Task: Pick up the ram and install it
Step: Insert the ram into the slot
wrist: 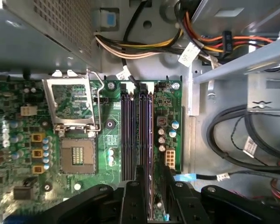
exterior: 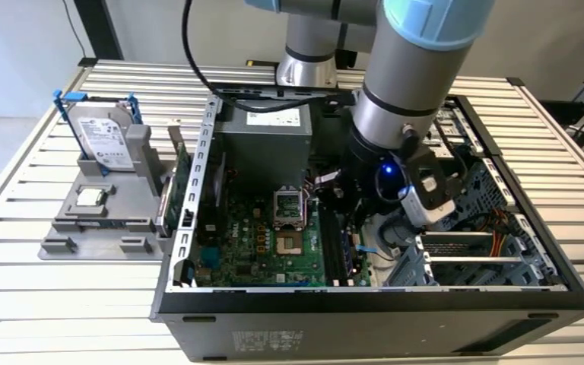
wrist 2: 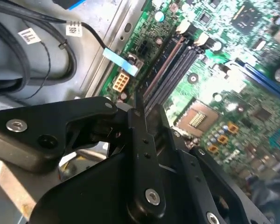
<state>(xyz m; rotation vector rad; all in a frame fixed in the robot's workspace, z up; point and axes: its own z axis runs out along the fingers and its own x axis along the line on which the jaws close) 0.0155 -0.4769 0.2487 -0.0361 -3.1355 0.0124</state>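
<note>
One arm (exterior: 414, 84) works over one open PC case (exterior: 373, 304) holding one motherboard (exterior: 261, 251). Four memory slots (wrist: 136, 135) sit side by side next to one CPU socket (wrist: 78, 156). One hard drive (exterior: 104, 133) sits in one gray holder (exterior: 99, 220).

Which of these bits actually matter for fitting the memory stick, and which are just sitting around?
Part of the job:
- the ram, which seems to be standing on edge in the gray holder beside the case
- the gripper, above the memory slots
- the motherboard

Just lying about:
- the hard drive and the processor chip, both in the holder
- the cables
</note>
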